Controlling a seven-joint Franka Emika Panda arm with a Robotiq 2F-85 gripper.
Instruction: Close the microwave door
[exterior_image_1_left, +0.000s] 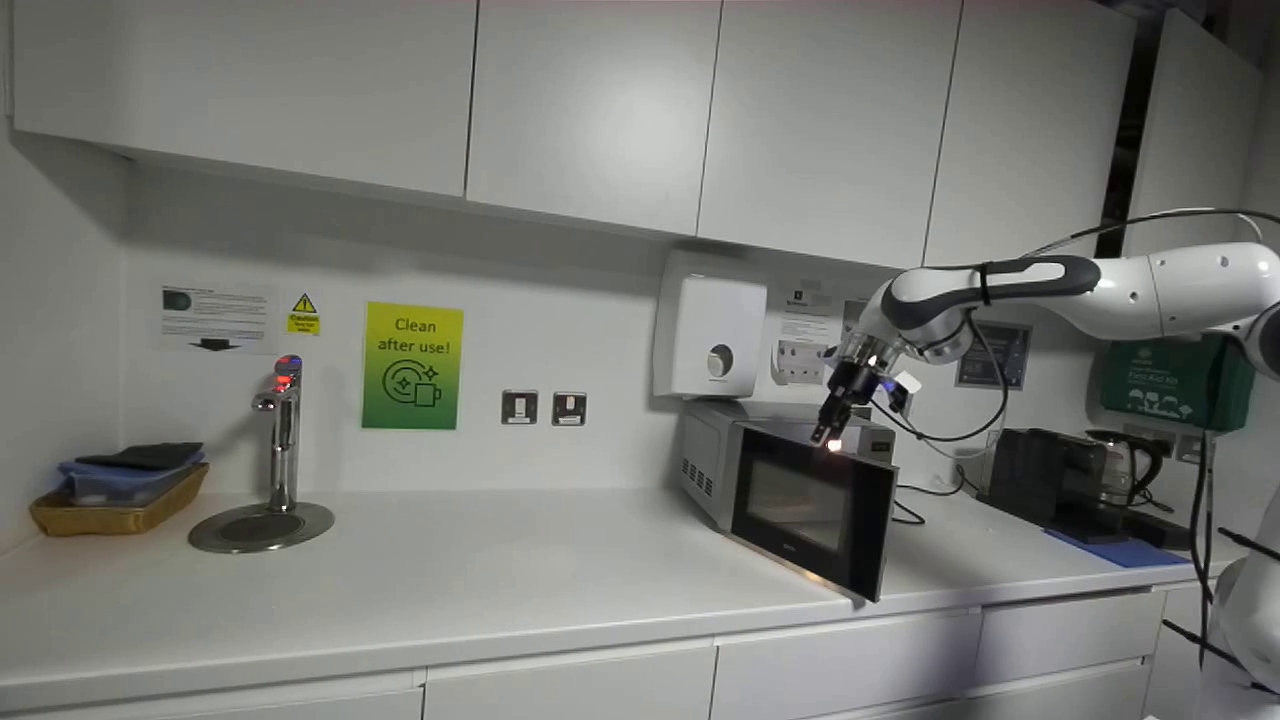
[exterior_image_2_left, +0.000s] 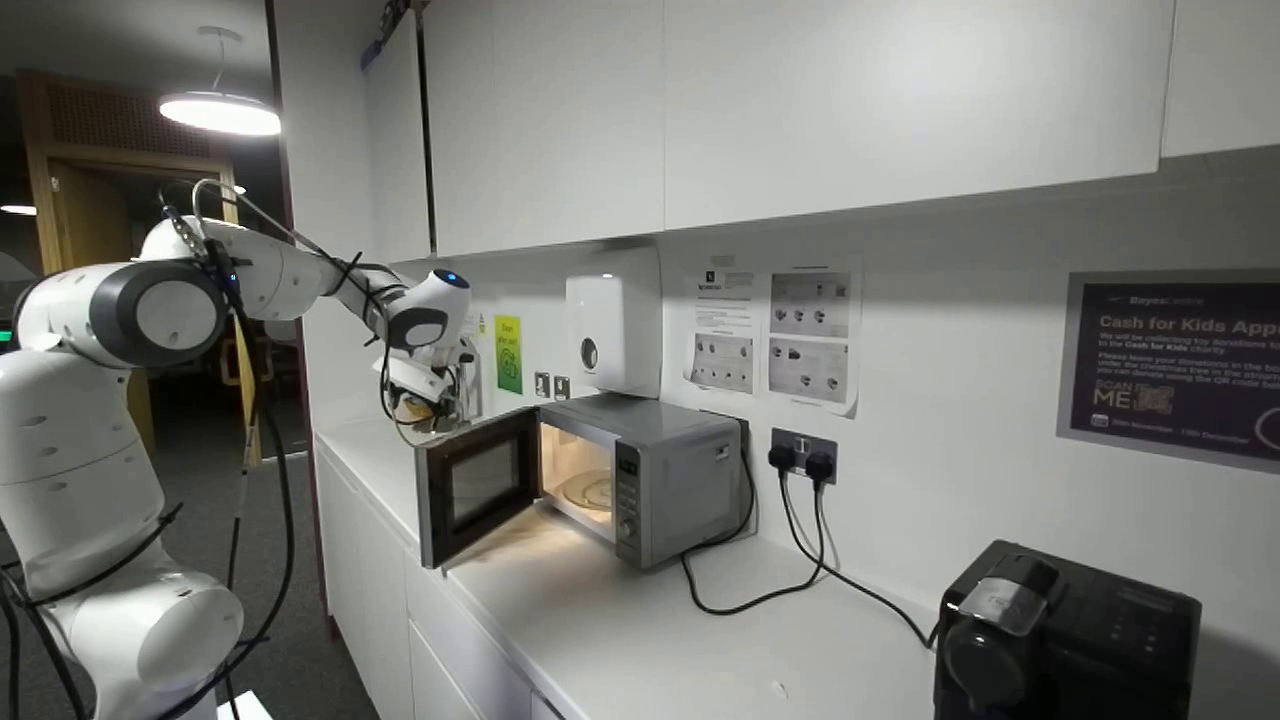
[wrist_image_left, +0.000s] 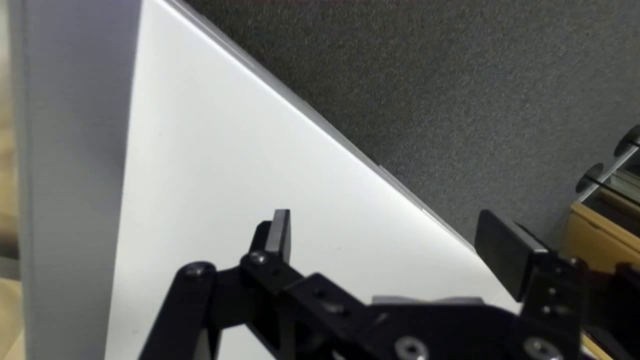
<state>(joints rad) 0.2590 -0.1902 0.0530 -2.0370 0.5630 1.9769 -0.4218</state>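
Observation:
The microwave (exterior_image_1_left: 706, 462) is a silver-grey box on the counter against the wall; it also shows in an exterior view (exterior_image_2_left: 690, 480) with its lit inside and turntable visible. Its dark glass door (exterior_image_1_left: 800, 505) stands wide open, swung out to the counter's front edge; its inner side shows in an exterior view (exterior_image_2_left: 482, 482). My gripper (exterior_image_1_left: 827, 437) is near the door's top edge, on the outer glass side. In the wrist view my gripper (wrist_image_left: 384, 220) is open with nothing between its fingers. A grey strip, apparently the door's top edge (wrist_image_left: 75, 175), runs along the left, apart from the fingers.
A white dispenser (exterior_image_1_left: 710, 335) hangs on the wall above the microwave. A tap (exterior_image_1_left: 286, 440) stands farther along the counter (exterior_image_1_left: 480, 570). A black coffee machine (exterior_image_2_left: 1070, 630) and loose power cables (exterior_image_2_left: 730, 608) lie on the microwave's other side. Cupboards (exterior_image_1_left: 590, 110) hang above.

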